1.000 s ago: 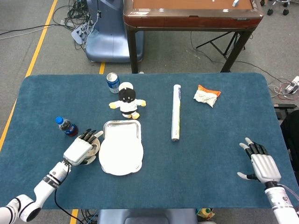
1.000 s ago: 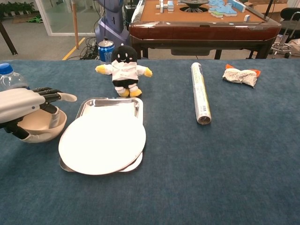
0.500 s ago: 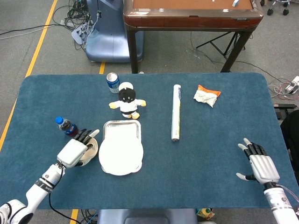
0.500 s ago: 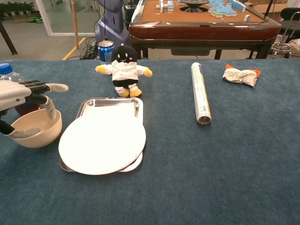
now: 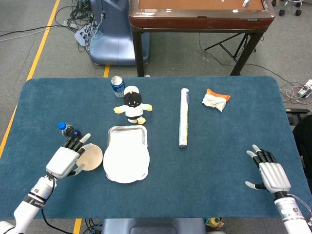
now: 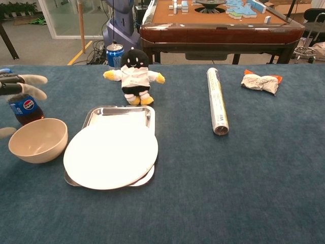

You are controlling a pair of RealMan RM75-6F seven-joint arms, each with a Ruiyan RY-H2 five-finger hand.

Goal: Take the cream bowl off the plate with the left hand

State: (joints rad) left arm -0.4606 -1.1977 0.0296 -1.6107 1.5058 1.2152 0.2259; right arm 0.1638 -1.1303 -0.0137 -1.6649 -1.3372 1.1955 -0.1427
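1. Confirm placement: the cream bowl point(image 6: 38, 147) sits upright on the blue counter point(image 5: 204, 170), just beside the left rim of the white plate point(image 6: 110, 151) and apart from it. The plate lies on a metal tray point(image 5: 126, 134). Judged from this, the bowl is already off the plate.
2. Check the left hand point(image 5: 66, 158): its fingers are spread and hold nothing. In the head view it sits just left of the bowl; whether a fingertip touches the rim cannot be told.
3. To finish well, draw the left hand away to the left and upward, clear of the rim, so that the bowl is not tipped or dragged.
4. Mind the cola bottle point(image 6: 23, 107) standing just behind the bowl; a sideways sweep could knock it over.
5. The right hand point(image 5: 270, 173) rests on the counter with fingers spread and empty, well apart; leave it there.
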